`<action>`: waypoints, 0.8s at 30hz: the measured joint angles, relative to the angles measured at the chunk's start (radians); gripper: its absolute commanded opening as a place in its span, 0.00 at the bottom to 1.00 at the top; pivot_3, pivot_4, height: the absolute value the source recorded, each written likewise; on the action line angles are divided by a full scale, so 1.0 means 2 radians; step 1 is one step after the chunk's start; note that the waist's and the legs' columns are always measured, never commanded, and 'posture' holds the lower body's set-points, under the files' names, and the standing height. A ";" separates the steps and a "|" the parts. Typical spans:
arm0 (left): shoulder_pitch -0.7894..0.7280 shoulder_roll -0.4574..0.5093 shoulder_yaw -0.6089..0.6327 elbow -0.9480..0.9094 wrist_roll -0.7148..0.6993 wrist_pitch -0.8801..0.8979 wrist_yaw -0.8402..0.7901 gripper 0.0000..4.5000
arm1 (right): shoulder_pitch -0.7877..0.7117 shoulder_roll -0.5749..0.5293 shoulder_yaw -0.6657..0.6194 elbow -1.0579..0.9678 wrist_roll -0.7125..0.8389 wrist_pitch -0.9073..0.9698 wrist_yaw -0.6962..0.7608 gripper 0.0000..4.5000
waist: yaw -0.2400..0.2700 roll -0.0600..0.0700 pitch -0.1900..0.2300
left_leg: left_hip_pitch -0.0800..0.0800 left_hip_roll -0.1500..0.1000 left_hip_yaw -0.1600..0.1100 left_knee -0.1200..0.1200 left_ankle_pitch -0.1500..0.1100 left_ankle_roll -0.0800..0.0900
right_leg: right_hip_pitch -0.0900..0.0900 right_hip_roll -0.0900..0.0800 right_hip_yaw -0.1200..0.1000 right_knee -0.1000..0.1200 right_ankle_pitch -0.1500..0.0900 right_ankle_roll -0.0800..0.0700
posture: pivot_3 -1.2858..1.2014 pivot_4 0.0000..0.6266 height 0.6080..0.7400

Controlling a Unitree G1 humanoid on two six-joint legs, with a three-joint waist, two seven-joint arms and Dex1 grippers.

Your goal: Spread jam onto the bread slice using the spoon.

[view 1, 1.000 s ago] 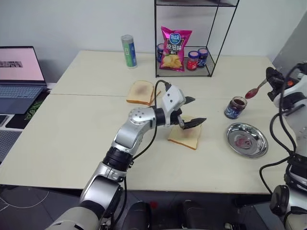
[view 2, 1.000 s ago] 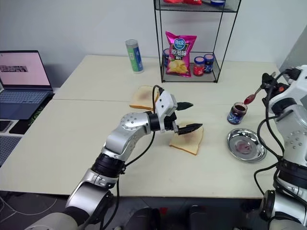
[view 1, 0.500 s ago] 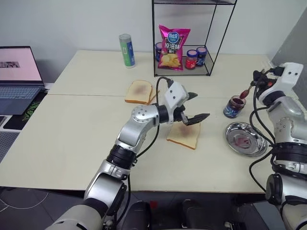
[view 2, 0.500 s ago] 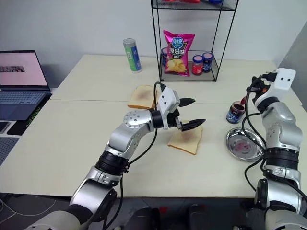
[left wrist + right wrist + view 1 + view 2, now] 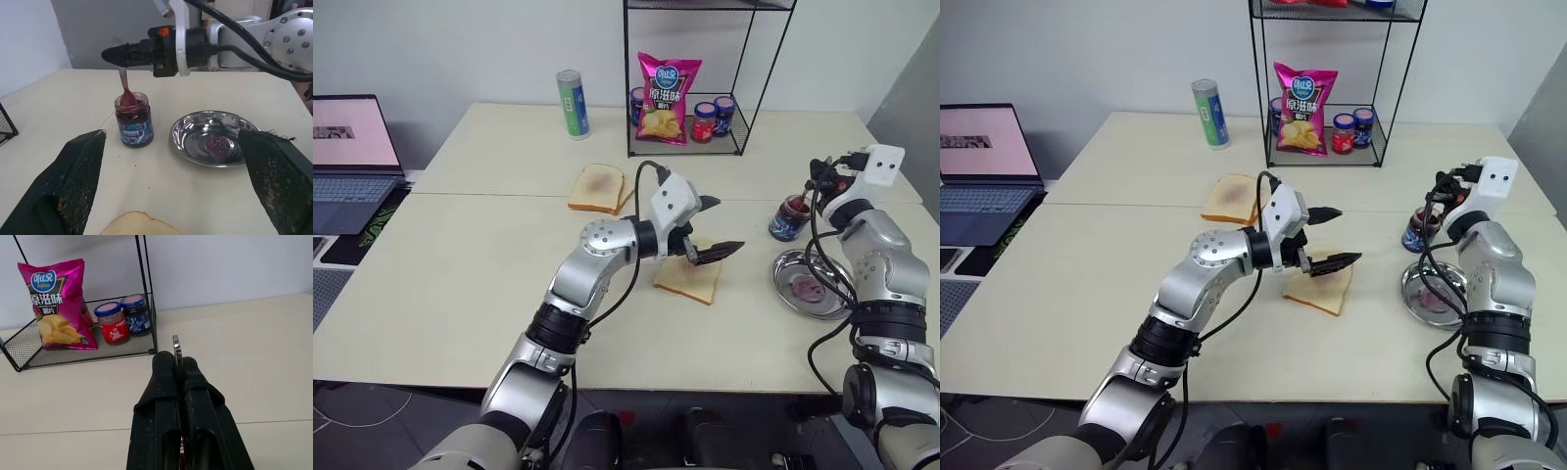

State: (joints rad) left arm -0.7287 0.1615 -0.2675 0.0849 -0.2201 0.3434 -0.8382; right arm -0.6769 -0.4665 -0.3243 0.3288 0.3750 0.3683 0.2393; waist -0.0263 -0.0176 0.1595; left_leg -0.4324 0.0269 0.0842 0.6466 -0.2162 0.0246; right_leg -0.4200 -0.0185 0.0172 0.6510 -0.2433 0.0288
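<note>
While the right pincer (image 5: 110, 54) stays clenched on the spoon (image 5: 125, 88), the spoon hangs bowl-down into the open jam jar (image 5: 133, 119), its tip sunk in the dark purplish-red jam (image 5: 130, 103) at the jar's mouth. In the left eye view that jar (image 5: 790, 217) stands at the right of the frame, just above a round metal dish (image 5: 814, 284) whose middle carries a small reddish smear. From the right wrist view, the two black fingers (image 5: 166, 396) press together with the thin silver handle (image 5: 176, 350) poking out between their tips.

At the centre of the frame the left pincer (image 5: 710, 227) is released, its fingers spread wide and pointing toward the right of the picture; it hovers over the bread slice (image 5: 687, 280), which lies flat on the tabletop (image 5: 460, 274) with its pale face showing a faint reddish patch under the lower finger. The pincer does not touch the bread.

Another slice (image 5: 599, 187) with a brownish blotch lies above and left of centre. A wire rack (image 5: 685, 122) at top centre holds a pink chip bag (image 5: 670, 99) and lidded jars (image 5: 705, 121). A green can (image 5: 573, 104) stands left of the rack, and a laptop (image 5: 352, 162) sits at the far left edge.
</note>
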 measured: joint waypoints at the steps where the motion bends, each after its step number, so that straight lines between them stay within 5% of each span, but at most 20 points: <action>1: 0.000 0.000 0.000 -0.001 0.000 0.000 0.000 1.00 | 0.000 0.000 -0.001 0.000 0.000 -0.004 0.000 0.00 | 0.000 0.000 0.000 | 0.000 0.000 0.000 0.000 0.000 0.000 | 0.000 0.000 0.000 0.000 0.000 0.000 | 0.52 0.24 1.00; 24: 0.004 0.013 0.000 -0.024 -0.005 0.019 -0.005 1.00 | 0.014 0.016 -0.013 0.027 -0.014 -0.026 -0.009 0.00 | 0.000 0.000 0.000 | 0.001 0.000 0.000 0.002 0.000 0.000 | 0.000 0.000 0.000 0.004 0.000 0.000 | 0.52 0.24 1.00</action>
State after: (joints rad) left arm -0.7209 0.1867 -0.2683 0.0377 -0.2303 0.3807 -0.8479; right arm -0.6489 -0.4352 -0.3511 0.3823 0.3462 0.3165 0.2219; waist -0.0266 -0.0176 0.1594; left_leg -0.4309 0.0267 0.0840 0.6498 -0.2156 0.0238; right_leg -0.4203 -0.0185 0.0174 0.6590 -0.2434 0.0286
